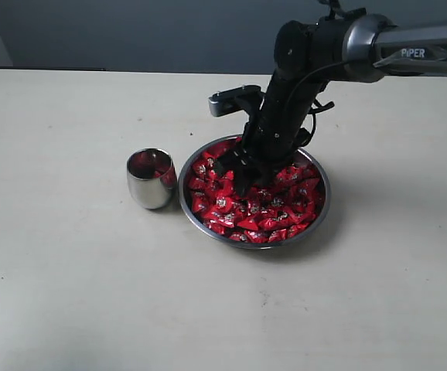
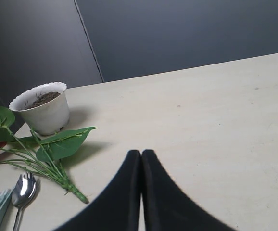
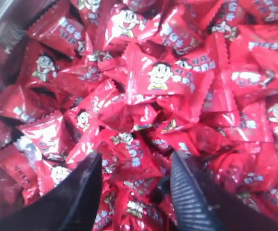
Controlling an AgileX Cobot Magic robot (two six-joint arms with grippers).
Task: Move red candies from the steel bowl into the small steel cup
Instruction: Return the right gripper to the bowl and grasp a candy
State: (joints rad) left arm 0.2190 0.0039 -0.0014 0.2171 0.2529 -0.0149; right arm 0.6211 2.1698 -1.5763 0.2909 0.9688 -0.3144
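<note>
Down over the steel bowl, the right gripper hangs with jaws part open, clamping nothing, its tips at the heap of red candies that fills the bowl between and beyond them. Wrappers gleam shiny red, crinkle-edged, each printed with a cartoon face. Dozens of candies, too many to count, one bowl, and one small steel cup just beside it.

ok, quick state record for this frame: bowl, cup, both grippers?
bowl: heaped with red candies
cup: upright, close beside the bowl, on its left in the exterior view; contents unclear
right gripper: part open, tips down in the candies, nothing clamped yet
left gripper: shut, empty, over bare table, out of the exterior view
near left gripper: white pot of soil, leafy sprig, spoon
</note>
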